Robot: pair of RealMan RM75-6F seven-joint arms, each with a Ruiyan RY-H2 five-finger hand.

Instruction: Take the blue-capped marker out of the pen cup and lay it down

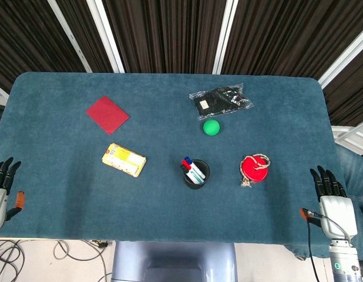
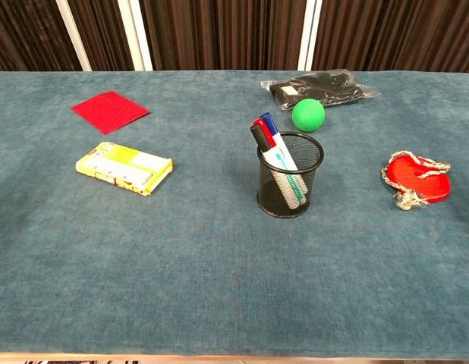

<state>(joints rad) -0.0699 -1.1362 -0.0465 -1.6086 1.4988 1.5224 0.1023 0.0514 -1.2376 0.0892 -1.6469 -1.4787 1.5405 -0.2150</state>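
Observation:
A black mesh pen cup (image 1: 197,174) (image 2: 290,176) stands near the middle of the blue table. Three markers lean to the left in it: blue-capped (image 2: 269,123) (image 1: 188,160), red-capped (image 2: 260,126) and black-capped (image 2: 260,136). My left hand (image 1: 2,188) hangs at the table's front left edge, fingers apart, holding nothing. My right hand (image 1: 330,194) sits at the front right edge, likewise with fingers spread and empty. Both hands are far from the cup and show only in the head view.
A green ball (image 1: 211,127) (image 2: 308,114) and a black bagged item (image 1: 221,100) lie behind the cup. A red disc with string (image 1: 254,170) (image 2: 417,177) lies to its right. A yellow box (image 1: 124,160) (image 2: 124,167) and red square (image 1: 107,114) lie to the left.

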